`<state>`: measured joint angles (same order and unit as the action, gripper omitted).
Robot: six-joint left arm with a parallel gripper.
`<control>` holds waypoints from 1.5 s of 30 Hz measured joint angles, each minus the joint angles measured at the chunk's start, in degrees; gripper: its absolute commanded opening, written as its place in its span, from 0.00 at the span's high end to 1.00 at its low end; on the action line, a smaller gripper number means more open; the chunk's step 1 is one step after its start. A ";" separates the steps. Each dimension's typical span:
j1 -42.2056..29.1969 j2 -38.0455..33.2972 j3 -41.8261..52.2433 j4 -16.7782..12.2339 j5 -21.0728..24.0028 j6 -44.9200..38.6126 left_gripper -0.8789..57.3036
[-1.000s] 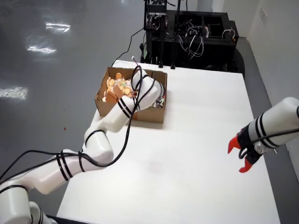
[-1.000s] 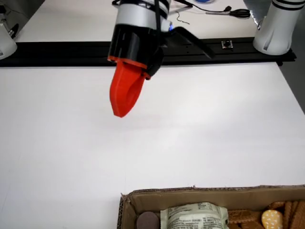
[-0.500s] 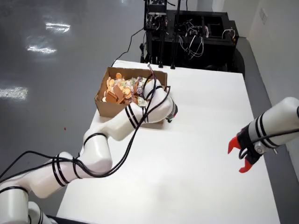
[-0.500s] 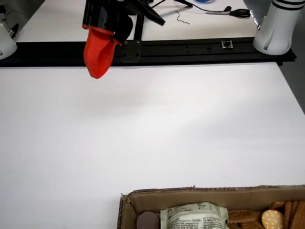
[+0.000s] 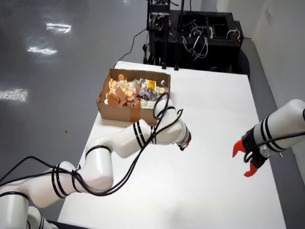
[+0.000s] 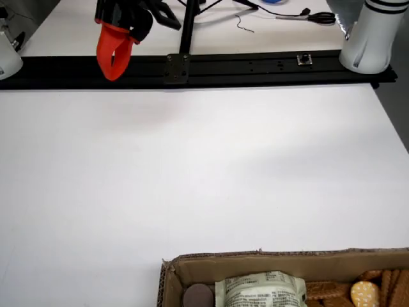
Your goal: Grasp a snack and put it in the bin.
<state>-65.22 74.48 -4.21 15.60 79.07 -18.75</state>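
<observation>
In the view from above, a cardboard box [image 5: 114, 109] at the table's far left holds several snacks [image 5: 125, 91]: round orange biscuits and wrapped packets. My white arm reaches from the lower left, past the box's near right corner. Its gripper [image 5: 184, 143] hangs over bare white table just right of the box, pointing down. Only a dark tip with a bit of red shows, so the fingers and anything between them are hidden. The view across the table shows the box rim [image 6: 255, 261], a pale packet [image 6: 261, 291] and biscuits [image 6: 364, 293] at the bottom edge; my gripper is not in it.
A second white arm with a red gripper [image 5: 245, 160] hangs still at the table's right edge; its red fingers [image 6: 115, 51] appear top left across the table. A black rail [image 6: 255, 64] and a white base [image 6: 374, 32] line that side. A black equipment rack [image 5: 195, 33] stands behind.
My arm has swung out of the box, moving right and toward the camera. The gripper went from over the snacks to over the table beside the box. The second arm stayed still.
</observation>
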 measured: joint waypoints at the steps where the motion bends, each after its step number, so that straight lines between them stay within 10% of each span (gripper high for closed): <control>1: -0.32 0.00 0.52 -0.22 -0.05 -0.24 0.99; 20: -2.97 3.16 5.39 -1.62 -0.60 -4.98 0.99; 45: -3.35 -11.02 23.53 -0.61 -1.32 -5.90 0.99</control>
<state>-68.57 63.46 19.32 14.98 77.75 -24.65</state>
